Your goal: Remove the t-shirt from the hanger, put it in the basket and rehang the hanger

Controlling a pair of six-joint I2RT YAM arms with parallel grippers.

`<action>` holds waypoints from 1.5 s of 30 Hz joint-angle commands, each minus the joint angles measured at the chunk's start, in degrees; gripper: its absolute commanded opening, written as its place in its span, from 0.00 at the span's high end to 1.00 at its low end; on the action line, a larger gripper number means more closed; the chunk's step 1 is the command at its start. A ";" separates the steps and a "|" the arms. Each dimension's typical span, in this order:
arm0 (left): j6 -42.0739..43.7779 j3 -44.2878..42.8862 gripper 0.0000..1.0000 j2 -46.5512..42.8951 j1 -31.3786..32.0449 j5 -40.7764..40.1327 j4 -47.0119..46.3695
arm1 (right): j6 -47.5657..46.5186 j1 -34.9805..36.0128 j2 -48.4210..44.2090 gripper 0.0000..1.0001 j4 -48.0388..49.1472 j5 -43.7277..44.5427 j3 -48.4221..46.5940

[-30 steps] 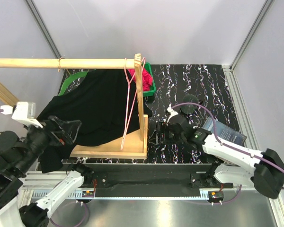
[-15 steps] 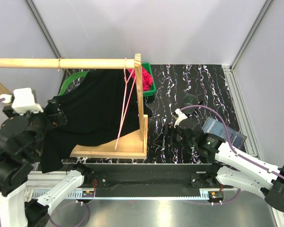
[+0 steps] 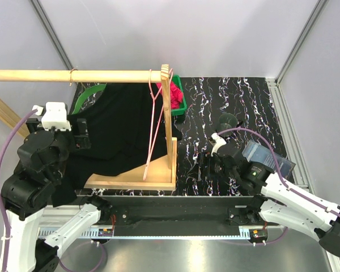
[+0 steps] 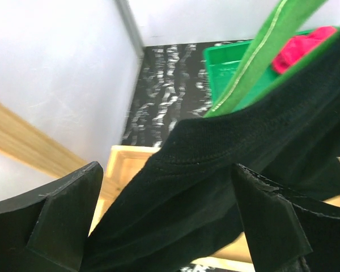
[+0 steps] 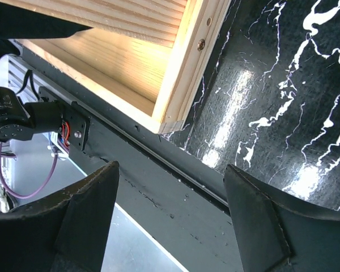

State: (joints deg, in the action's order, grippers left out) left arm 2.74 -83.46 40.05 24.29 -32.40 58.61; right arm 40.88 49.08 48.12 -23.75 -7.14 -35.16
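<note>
The black t-shirt [image 3: 119, 127] is behind the empty pink wire hanger [image 3: 154, 122], which hooks on the wooden rail [image 3: 73, 75], and spreads left and down over the wooden stand base [image 3: 133, 177]. My left gripper [image 3: 82, 129] is at the shirt's left edge. In the left wrist view its jaws stand wide apart [image 4: 165, 170] with a hemmed fold of the shirt [image 4: 226, 170] lying between the fingers. My right gripper [image 3: 207, 164] is open and empty, low beside the base's front right corner [image 5: 178, 107].
A green basket [image 3: 180, 97] with red cloth [image 3: 173, 90] stands behind the upright post. A green curved band [image 3: 88, 93] lies at the back left. A dark cup [image 3: 226, 120] and a grey flat pack [image 3: 269, 158] sit on the right. The table's front rail [image 5: 175, 187] is under the right gripper.
The left arm has swung back, its gripper still at the shirt's left edge. The right arm has pulled away to the right from the stand. The hanger has swayed slightly.
</note>
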 commanded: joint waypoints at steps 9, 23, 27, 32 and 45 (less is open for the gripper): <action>-14.60 1.90 0.22 -5.24 0.05 19.04 -0.69 | -1.60 0.32 -1.19 0.18 -1.21 -0.69 -1.85; -19.09 5.32 0.65 -7.62 0.14 27.83 -1.74 | -2.65 0.32 1.63 0.18 -1.21 0.19 -3.69; -19.62 5.50 0.80 -7.18 0.05 27.83 -2.18 | -2.30 0.32 1.02 0.18 -1.21 0.37 -3.52; -21.90 4.01 0.92 -6.66 0.14 27.66 -3.85 | -1.95 0.31 -0.04 0.18 -1.48 0.46 -3.16; -26.12 -1.71 1.00 -3.93 0.05 28.89 -9.91 | -1.77 0.32 -0.04 0.18 -2.36 0.90 -3.86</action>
State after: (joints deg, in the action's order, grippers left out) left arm -21.28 -82.74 34.72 24.29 -5.30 55.99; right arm 39.29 49.08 48.73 -26.44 -6.98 -36.32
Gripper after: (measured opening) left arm 0.433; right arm 0.819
